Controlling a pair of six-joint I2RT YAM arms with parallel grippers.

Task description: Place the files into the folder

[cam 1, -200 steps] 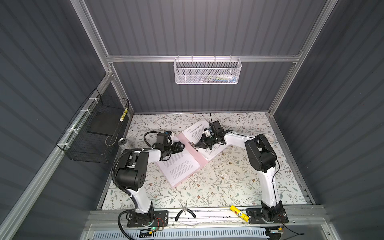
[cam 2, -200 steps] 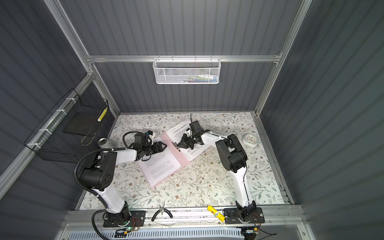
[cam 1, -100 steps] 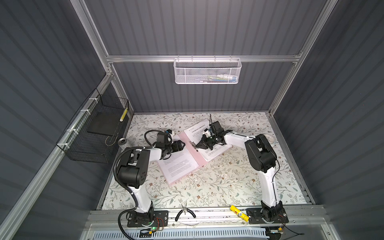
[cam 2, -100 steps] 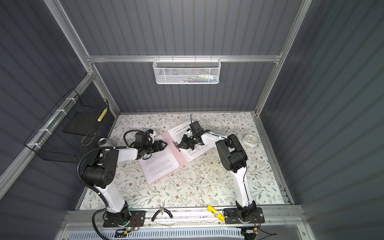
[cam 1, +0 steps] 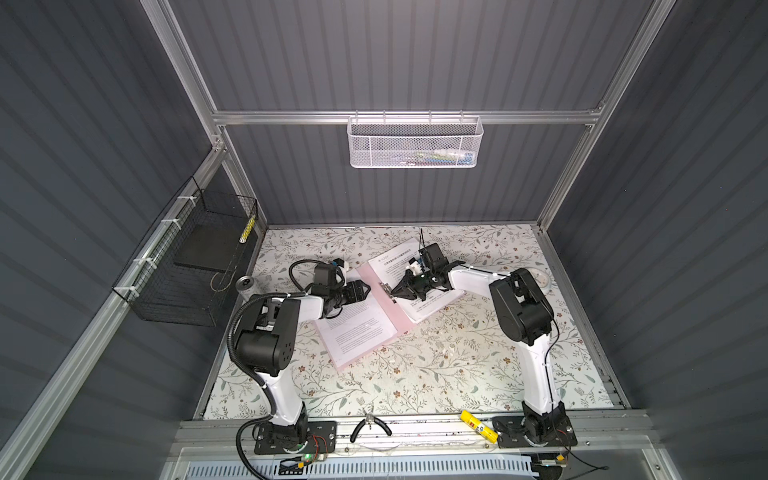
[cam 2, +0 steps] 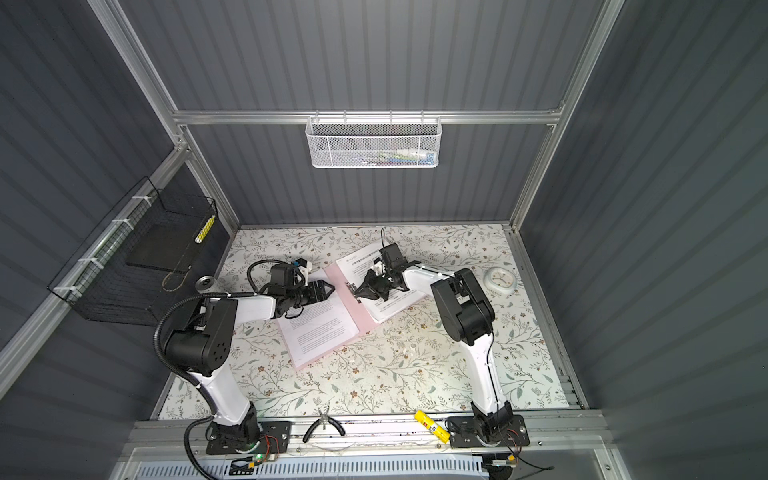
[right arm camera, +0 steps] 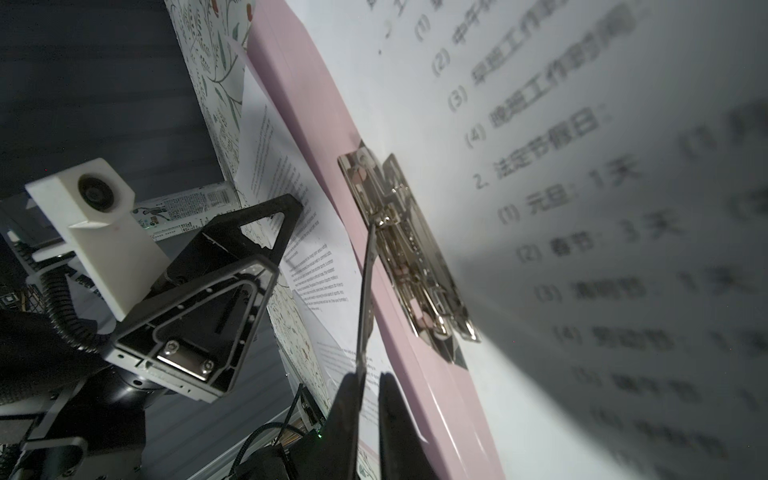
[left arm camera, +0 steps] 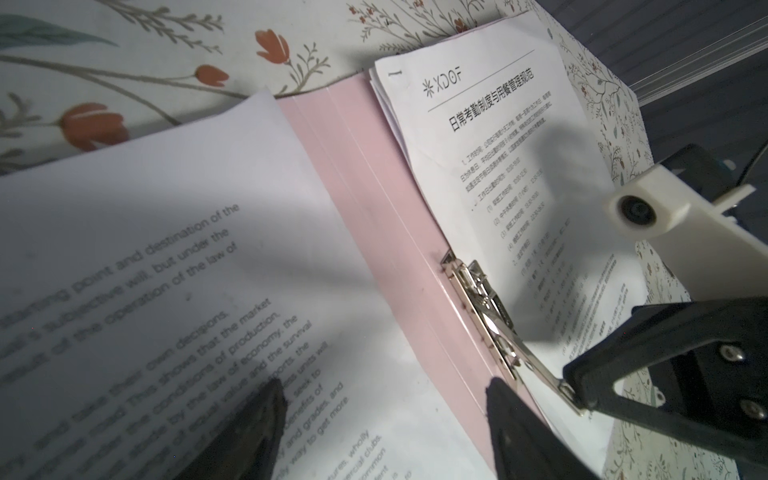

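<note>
Left gripper has edged toward folder spine, jaws wide over loose sheet, ready to slide it in. Your right gripper, barely parted, props lever up; stack lies on folder beside it.

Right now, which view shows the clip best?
Right wrist: the clip is close and sharp, its raised lever ending at the right gripper. Left wrist shows it whole but smaller. In both top views it is only a tiny speck on the folder.
</note>
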